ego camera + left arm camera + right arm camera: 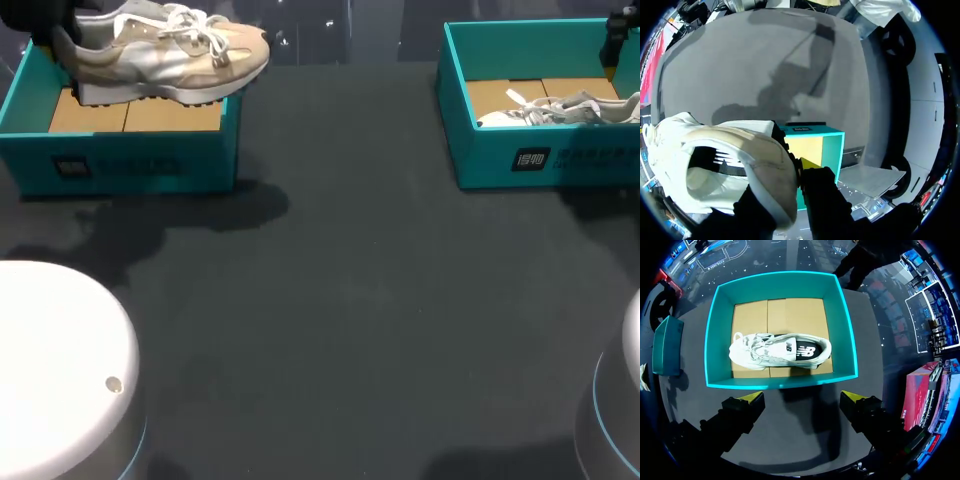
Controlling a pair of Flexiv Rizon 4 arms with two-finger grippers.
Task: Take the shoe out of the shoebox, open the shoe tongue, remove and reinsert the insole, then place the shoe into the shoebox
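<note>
Left gripper [783, 175]: closed on heel of shoe [720, 160], probably from both sides. One yellow fingertip [808, 164] shows, the other is hidden behind the heel. Right gripper [804, 399]: fingers spread wide, nothing between them, pointing down.

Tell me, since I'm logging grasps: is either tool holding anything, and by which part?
The left tool grips the beige sneaker by its heel; the right tool is open and empty.
</note>
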